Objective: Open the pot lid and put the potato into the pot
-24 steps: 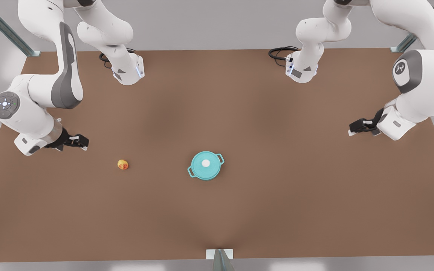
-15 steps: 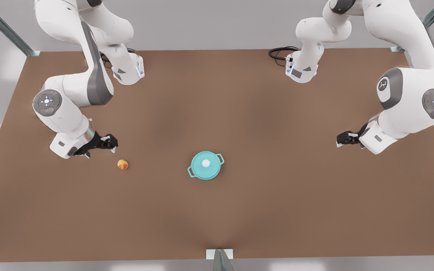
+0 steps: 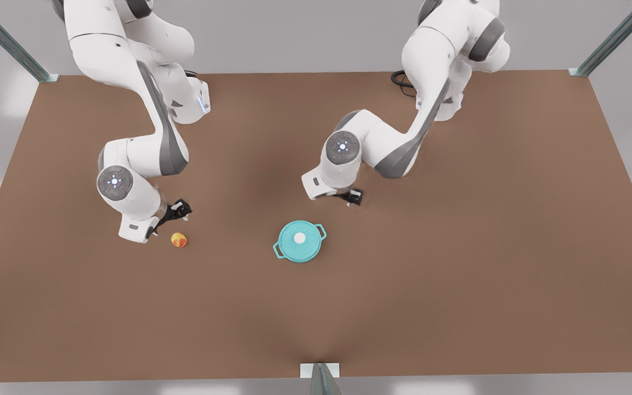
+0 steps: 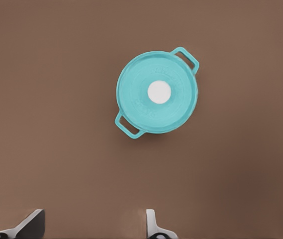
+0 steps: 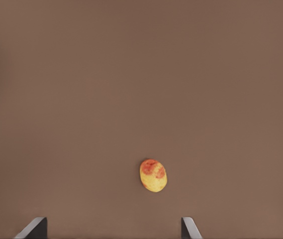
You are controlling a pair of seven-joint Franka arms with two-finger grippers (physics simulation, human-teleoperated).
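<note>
Here the right gripper (image 3: 180,210) hangs just above the brown desk (image 3: 458,247) on the front view's left, and the potato (image 3: 179,240) lies on the desk close beneath and a little ahead of it, not touching it. In the right wrist view the potato (image 5: 153,175) sits between the lines of the two dark fingertips (image 5: 33,228), nearer one of them, with bare desk all around it; the fingertips stand far apart, so this gripper is spread wide and holds nothing. The left gripper (image 3: 353,197) hovers near the middle of the desk, and the pot (image 3: 299,242) stands just beyond it, toward the front view's lower left of the gripper, apart from it. The pot lid (image 3: 299,239) lies flat and closed on the pot, its white knob facing up. In the left wrist view the pot lid (image 4: 157,92) covers the pot (image 4: 129,125) fully, the two loop handles jutting out on opposite sides, and the pot lies well ahead of the pale fingertips (image 4: 153,224); these too are set wide apart with nothing between them. The potato and the pot are well apart from each other, each near its own gripper.
</note>
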